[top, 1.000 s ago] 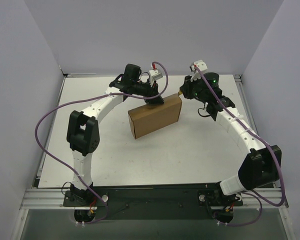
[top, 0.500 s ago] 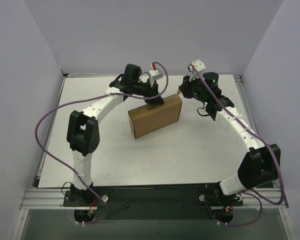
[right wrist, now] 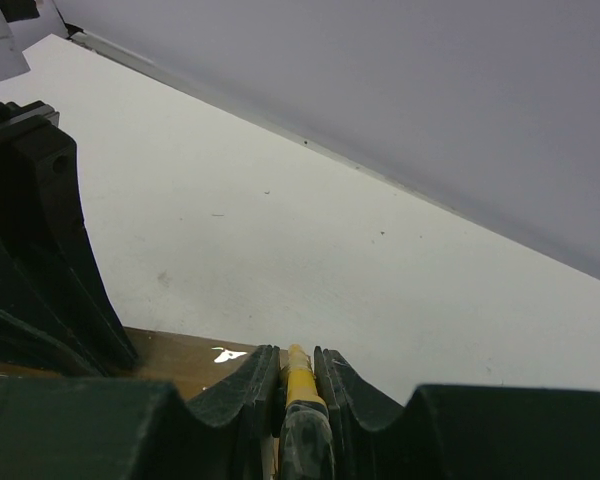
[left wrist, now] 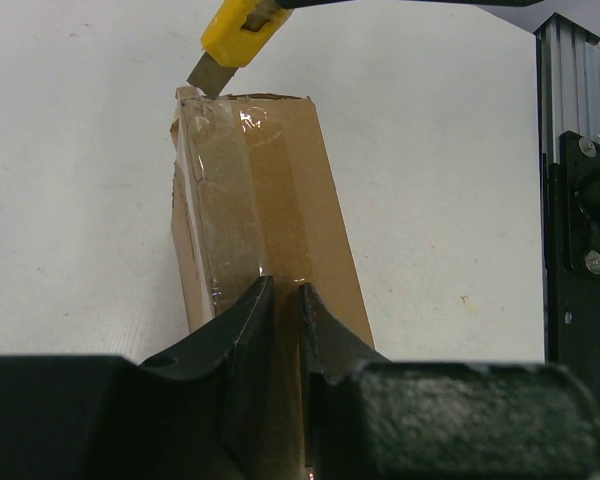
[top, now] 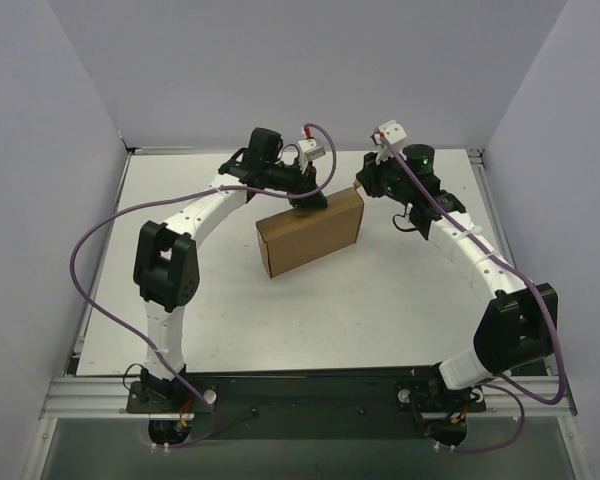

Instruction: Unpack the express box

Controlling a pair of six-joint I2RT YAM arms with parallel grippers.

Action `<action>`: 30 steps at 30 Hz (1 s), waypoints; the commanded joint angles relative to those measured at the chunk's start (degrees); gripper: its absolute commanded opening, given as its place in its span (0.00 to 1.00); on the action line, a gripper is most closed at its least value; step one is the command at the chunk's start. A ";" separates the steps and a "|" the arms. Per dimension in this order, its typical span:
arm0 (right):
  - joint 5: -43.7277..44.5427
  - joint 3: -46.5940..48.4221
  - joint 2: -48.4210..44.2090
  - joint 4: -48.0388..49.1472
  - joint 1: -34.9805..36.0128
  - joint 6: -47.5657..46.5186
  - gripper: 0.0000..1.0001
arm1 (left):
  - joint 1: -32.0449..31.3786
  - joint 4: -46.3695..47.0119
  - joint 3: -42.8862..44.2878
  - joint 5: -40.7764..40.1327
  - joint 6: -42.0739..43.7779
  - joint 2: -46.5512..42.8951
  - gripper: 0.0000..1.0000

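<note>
express box (top: 310,235): plain brown cardboard, closed, standing on one long edge on the white table (top: 380,300). It sits toward the far side, between the two arms.
box top: the narrow upper face carries a strip of clear tape (left wrist: 220,190), glossy in the left wrist view.
left gripper (left wrist: 280,290): on the box's upper edge, around the middle of its length. The fingers are drawn almost together and rest on the cardboard there.
right gripper (right wrist: 297,352): just off the far-right upper corner of the box, fingers clamped tight on the yellow utility knife (right wrist: 298,385).
knife blade (left wrist: 205,72): extended, angled down, tip at the taped end corner of the upper face.
blade contact: touching or just short of the cardboard; cannot tell which.
arms: they reach in from either side, the two grippers near each other along the box's top edge.
</note>
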 commanded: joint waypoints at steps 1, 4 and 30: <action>-0.99 0.63 -0.91 1.14 0.17 -1.28 0.00 | -0.62 -5.54 -0.47 -1.25 -0.02 3.14 0.26; -1.69 0.19 -2.50 3.25 0.08 -0.49 0.00 | -0.62 -5.54 -0.47 -1.25 -0.20 3.23 0.25; -2.66 3.44 -1.89 4.13 -0.45 -0.31 0.00 | -1.06 -5.72 -0.73 -1.52 -0.11 3.67 0.23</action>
